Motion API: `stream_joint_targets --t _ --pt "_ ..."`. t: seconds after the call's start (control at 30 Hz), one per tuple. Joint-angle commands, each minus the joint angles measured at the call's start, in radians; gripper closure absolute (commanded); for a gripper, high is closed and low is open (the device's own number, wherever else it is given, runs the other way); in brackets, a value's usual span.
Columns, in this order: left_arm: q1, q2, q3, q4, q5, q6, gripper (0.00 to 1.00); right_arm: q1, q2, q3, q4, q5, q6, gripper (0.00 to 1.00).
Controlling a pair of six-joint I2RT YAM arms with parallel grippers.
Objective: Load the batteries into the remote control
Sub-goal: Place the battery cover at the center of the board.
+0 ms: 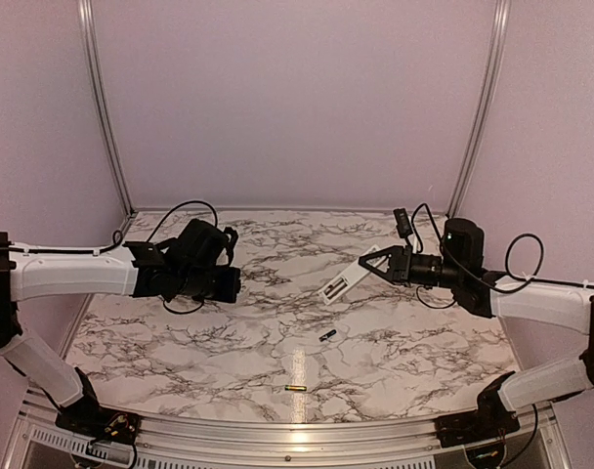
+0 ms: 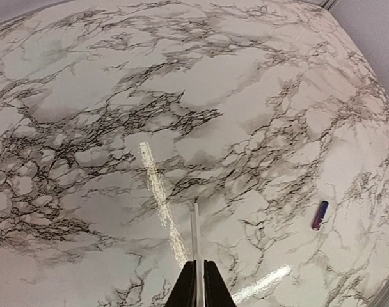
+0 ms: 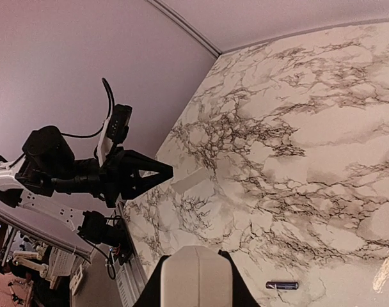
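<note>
Remote control (image 1: 342, 282), one: white bar, raised off the surface (image 1: 180, 332), tilted, one end clamped in the right hand (image 1: 368, 265).
Dark battery (image 1: 327, 335), one: lying loose on the marbled surface, nearer the arm bases than the remote.
Golden battery (image 1: 296, 388), one: loose, close to the front edge, apart from the dark one.
Left hand (image 2: 198, 265), one: clenched, holding the remote's thin white battery cover, above the surface at left.

The table (image 1: 180, 332) has a glossy, smooth marble-patterned top that mirrors a streak of light. The remote control (image 1: 344, 281) is smooth white plastic, fairly matt. The golden battery (image 1: 296, 388) is shiny metal; the dark battery (image 2: 319, 215) is glossy with a purplish sheen. The corner rails (image 1: 106, 107) look like satin metal
</note>
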Motion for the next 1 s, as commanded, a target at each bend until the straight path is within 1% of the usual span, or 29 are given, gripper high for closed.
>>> stream_joint_targets --t 0.0,0.2,0.37,0.43,0.63,0.67,0.8,0.83,0.97 --pt "0.01 0.106 0.011 -0.184 -0.18 0.044 0.94 -0.017 -0.036 -0.002 -0.014 -0.041 -0.03 1.0" --pt "0.01 0.227 0.027 -0.197 -0.249 0.07 0.94 -0.019 -0.052 -0.008 -0.041 -0.074 -0.053 1.0" --pt "0.01 0.257 0.015 -0.155 -0.197 0.082 0.93 -0.021 -0.066 -0.015 -0.066 -0.075 -0.074 1.0" --pt "0.011 0.246 0.013 -0.145 -0.175 0.084 0.9 -0.024 -0.071 -0.017 -0.071 -0.075 -0.078 1.0" --pt "0.01 0.146 -0.019 -0.101 -0.088 0.118 0.73 -0.047 -0.077 -0.026 -0.078 -0.099 -0.088 1.0" --pt "0.01 0.122 -0.027 -0.091 -0.051 0.138 0.69 -0.055 -0.082 -0.028 -0.079 -0.108 -0.09 1.0" --pt "0.002 0.025 -0.062 -0.052 0.102 0.22 0.49 -0.097 -0.115 -0.054 -0.083 -0.139 -0.094 1.0" --pt "-0.005 0.011 -0.062 -0.054 0.131 0.24 0.46 -0.106 -0.125 -0.06 -0.084 -0.148 -0.094 1.0" --pt "-0.059 -0.015 -0.067 -0.063 0.217 0.309 0.41 -0.128 -0.156 -0.087 -0.082 -0.178 -0.093 1.0"
